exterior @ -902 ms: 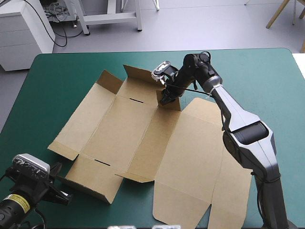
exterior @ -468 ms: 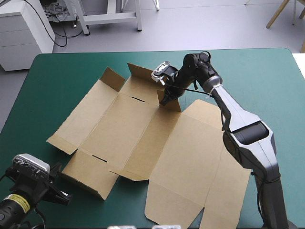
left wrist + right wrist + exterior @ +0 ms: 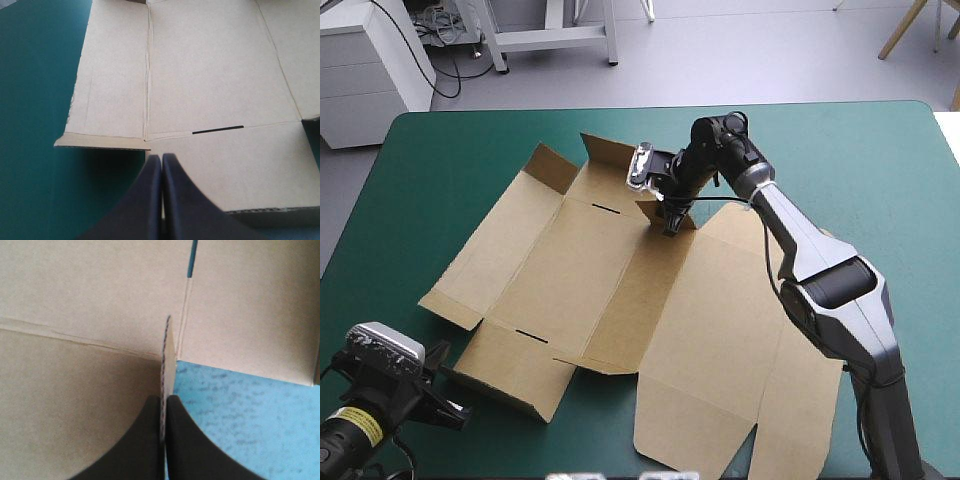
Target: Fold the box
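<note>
Right tool (image 3: 669, 224) on box (image 3: 575, 275) — one flap (image 3: 170, 365) upright

Looks like a robotics lab: a robot arm (image 3: 820, 270) over a teal-green table (image 3: 880, 170), and beyond its far edge a white cabinet (image 3: 365, 70), loose black cables (image 3: 438, 30) and a metal stand (image 3: 555, 38) on grey floor (image 3: 750, 55).

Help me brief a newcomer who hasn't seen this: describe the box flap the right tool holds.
On the teal-green table cover lies the brown box, a cut sheet spread almost flat. Follow its far edge to the small flap beside the large panel. It stands upright, pinched in the shut right tool; the other far-edge flaps are free.
</note>
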Tool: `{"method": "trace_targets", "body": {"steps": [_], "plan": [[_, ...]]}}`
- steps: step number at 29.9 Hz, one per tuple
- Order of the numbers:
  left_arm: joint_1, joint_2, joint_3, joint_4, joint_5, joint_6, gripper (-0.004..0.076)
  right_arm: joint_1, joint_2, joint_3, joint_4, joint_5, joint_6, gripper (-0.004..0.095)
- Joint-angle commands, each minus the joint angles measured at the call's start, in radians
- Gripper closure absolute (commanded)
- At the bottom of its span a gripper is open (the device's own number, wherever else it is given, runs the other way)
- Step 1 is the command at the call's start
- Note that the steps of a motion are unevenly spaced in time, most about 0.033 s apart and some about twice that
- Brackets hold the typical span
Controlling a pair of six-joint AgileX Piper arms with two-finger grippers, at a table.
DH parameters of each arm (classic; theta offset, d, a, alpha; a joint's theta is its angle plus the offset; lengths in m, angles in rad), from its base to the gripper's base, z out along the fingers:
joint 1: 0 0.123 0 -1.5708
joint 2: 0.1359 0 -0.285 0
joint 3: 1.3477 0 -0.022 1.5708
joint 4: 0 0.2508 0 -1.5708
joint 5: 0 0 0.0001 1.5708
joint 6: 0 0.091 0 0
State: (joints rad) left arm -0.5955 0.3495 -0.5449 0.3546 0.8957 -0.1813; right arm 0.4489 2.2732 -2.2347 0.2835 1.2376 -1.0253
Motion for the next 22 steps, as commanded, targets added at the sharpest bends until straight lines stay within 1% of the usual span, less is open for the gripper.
{"method": "trace_targets", "body": {"steps": [1,6,10,14,18,20,22], "plan": [[-0.007,0.015,-0.035,0.016,-0.055,-0.008,0.0734,0.043,-0.064,-0.029,0.031,-0.038,-0.108,0.0928],[-0.007,0.015,-0.035,0.016,-0.056,-0.009,0.0734,0.091,-0.064,-0.031,0.024,-0.069,-0.19,0.0928],[-0.007,0.015,-0.035,0.016,-0.056,-0.014,0.0734,0.119,-0.064,-0.033,0.02,-0.067,-0.247,0.0928],[-0.007,0.015,-0.035,0.016,-0.056,-0.028,0.0734,0.135,-0.064,-0.033,0.024,-0.044,-0.336,0.0927],[-0.007,0.015,-0.035,0.016,-0.056,-0.028,0.0734,0.146,-0.066,-0.033,0.077,-0.036,-0.392,0.0927],[-0.007,0.015,-0.035,0.016,-0.056,-0.028,0.0734,0.147,-0.066,-0.033,0.085,-0.036,-0.436,0.0927],[-0.007,0.015,-0.035,0.016,-0.056,-0.028,0.0734,0.147,-0.066,-0.033,0.081,-0.052,-0.438,0.0927]]}}
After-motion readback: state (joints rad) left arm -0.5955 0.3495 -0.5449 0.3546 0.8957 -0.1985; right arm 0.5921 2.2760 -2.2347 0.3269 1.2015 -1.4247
